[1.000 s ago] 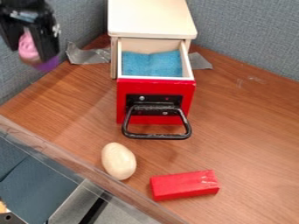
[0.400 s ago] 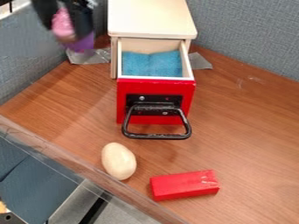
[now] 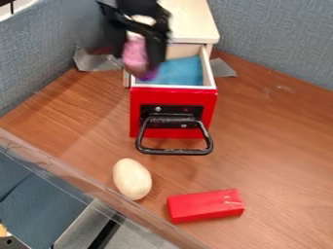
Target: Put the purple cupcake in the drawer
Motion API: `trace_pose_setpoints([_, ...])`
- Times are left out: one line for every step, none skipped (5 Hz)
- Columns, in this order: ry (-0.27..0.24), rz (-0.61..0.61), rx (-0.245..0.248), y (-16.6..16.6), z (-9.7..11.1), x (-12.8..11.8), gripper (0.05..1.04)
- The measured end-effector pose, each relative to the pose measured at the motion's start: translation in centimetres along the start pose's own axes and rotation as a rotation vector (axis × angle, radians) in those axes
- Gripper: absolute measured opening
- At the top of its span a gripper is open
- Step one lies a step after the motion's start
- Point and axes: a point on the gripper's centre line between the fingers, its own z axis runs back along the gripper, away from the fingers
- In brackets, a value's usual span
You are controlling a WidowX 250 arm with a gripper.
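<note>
My gripper hangs at the upper middle, in front of the wooden cabinet, its fingers shut on the cupcake. The cupcake has a pink top and a purple part low on its right side. It appears over the left part of the open drawer, which has a red front and a black handle. A blue lining covers the drawer's floor, partly hidden behind the cupcake and the gripper.
The cabinet stands against grey partition walls, with grey tape beside its base. Nearer the table's front edge lie a cream egg-shaped object and a red block.
The gripper has moved right with the cupcake, from the upper left to the open drawer's left part. The drawer, egg-shaped object and block have stayed put.
</note>
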Motion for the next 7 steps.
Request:
trace_pose_setpoints([-0.011,0.002,-0.001,-1.2,-1.8,2.5,0.912])
trace_pose_setpoints([0.02,-0.013,-0.015,-0.7,-0.7,2.4,0.912])
trace_pose_setpoints([-0.019,0.003,-0.008,0.0,0.3,3.4,0.912])
trace_pose_setpoints([-0.015,0.015,-0.006,0.1,0.3,3.6,0.912])
trace_pose_setpoints([-0.017,0.013,0.0,0.3,-0.2,3.8,0.912])
trace_pose_setpoints([-0.005,0.028,0.007,0.6,-1.0,3.9,0.912])
trace_pose_setpoints([-0.015,0.025,0.012,0.4,-1.5,4.3,0.912])
